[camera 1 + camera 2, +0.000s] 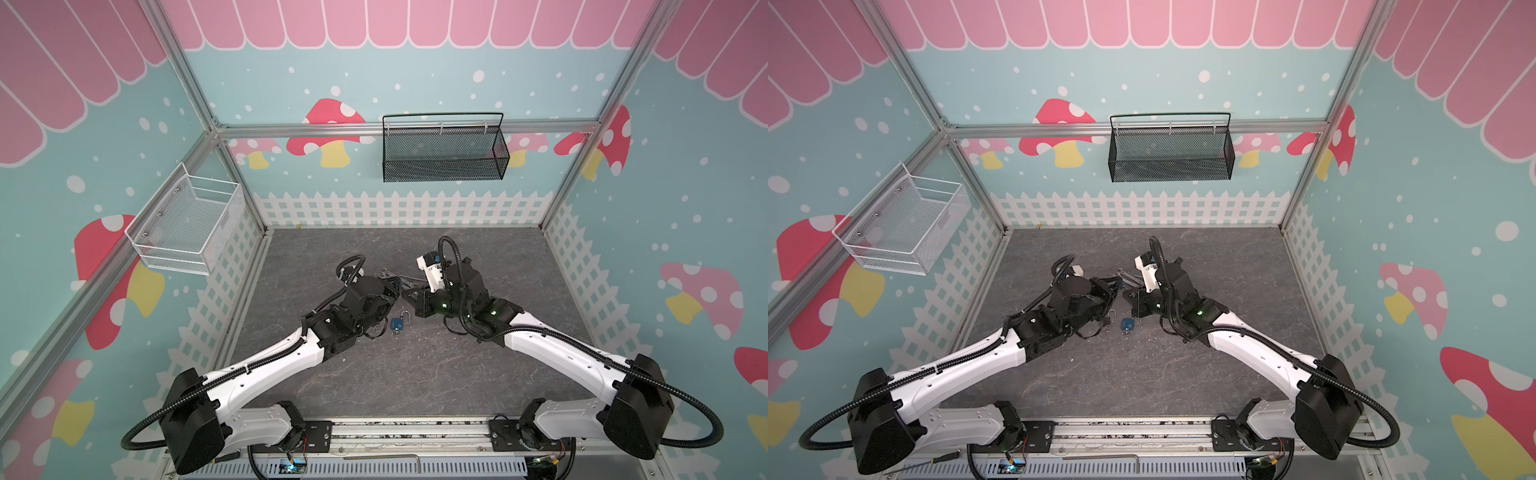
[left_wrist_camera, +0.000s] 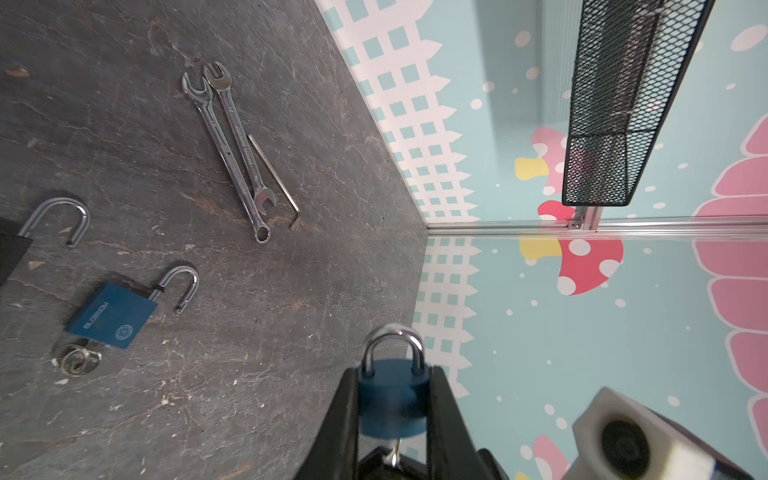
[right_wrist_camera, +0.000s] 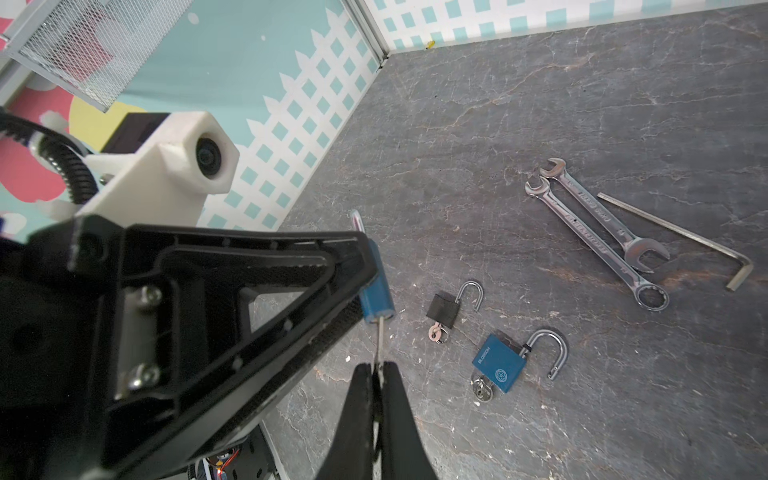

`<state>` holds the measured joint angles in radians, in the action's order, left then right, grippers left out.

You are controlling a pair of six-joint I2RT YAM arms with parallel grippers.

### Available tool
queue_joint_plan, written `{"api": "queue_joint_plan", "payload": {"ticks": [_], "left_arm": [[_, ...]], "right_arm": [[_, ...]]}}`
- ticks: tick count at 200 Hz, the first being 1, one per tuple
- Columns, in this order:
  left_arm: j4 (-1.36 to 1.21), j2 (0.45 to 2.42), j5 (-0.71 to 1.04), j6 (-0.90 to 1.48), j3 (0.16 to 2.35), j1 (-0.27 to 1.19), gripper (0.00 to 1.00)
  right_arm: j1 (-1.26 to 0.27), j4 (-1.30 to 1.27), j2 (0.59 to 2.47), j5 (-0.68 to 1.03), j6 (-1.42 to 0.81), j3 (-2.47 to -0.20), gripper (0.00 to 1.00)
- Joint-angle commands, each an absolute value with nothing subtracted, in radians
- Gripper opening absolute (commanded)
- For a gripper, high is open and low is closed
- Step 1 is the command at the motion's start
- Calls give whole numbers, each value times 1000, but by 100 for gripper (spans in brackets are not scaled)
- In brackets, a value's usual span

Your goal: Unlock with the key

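Note:
A small round blue padlock (image 2: 392, 395) with its steel shackle (image 2: 392, 340) closed sits between the jaws of my left gripper (image 2: 393, 376), which is shut on its body. The key (image 3: 380, 340) sticks into the bottom of that padlock (image 3: 376, 291). My right gripper (image 3: 377, 368) is shut on the key's head, its fingers pressed together. In both top views the two grippers meet tip to tip above the middle of the table, left (image 1: 395, 287) and right (image 1: 409, 297). The key's shank (image 2: 394, 451) shows below the lock body.
On the table lie an open square blue padlock (image 3: 498, 368) with keys, an open small black padlock (image 3: 444, 309), two wrenches (image 3: 598, 232) and a hex key (image 3: 681, 237). A black mesh basket (image 1: 442, 149) hangs on the back wall and a white basket (image 1: 187, 226) on the left wall.

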<state>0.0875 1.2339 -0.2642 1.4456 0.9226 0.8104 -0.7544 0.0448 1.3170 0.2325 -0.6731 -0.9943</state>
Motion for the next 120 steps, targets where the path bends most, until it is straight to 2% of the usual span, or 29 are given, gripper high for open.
{"api": "queue_joint_plan", "payload": {"ticks": [1, 78, 120], "left_arm": [[86, 1212, -187, 1483, 887, 803, 0], [10, 1150, -183, 1561, 793, 744, 0], [-55, 1113, -194, 1632, 731, 735, 0]], "right_arm": [[-761, -12, 1302, 194, -647, -998, 0], [-765, 120, 1283, 190, -583, -1019, 0], [-781, 115, 1307, 263, -597, -1014, 0]]}}
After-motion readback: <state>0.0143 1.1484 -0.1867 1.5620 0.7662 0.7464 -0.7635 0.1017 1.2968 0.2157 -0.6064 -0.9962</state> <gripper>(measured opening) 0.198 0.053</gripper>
